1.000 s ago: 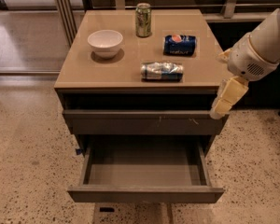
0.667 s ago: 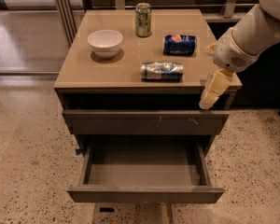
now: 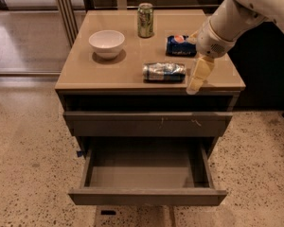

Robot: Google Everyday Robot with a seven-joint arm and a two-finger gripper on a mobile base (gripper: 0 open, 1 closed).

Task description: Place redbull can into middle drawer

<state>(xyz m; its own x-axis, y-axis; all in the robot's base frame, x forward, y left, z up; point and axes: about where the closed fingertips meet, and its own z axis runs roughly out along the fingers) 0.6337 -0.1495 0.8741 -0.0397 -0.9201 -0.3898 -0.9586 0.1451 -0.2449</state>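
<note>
The redbull can (image 3: 164, 72), slim, silver and blue, lies on its side near the front of the cabinet top (image 3: 85, 74). My gripper (image 3: 198, 78) hangs over the front right part of the top, just right of the can and apart from it, pointing down. The middle drawer (image 3: 147, 171) is pulled out below, with a plain front and a flat grey inside that holds nothing.
A white bowl (image 3: 106, 42) sits at the left of the top. A green can (image 3: 145, 20) stands upright at the back. A dark blue Pepsi can (image 3: 181, 46) lies behind the redbull can. The scratched drawer front (image 3: 146, 123) above the open drawer is shut.
My arm and gripper have moved left, from beside the cabinet's right front corner to over the top, close to the redbull can's right end.
</note>
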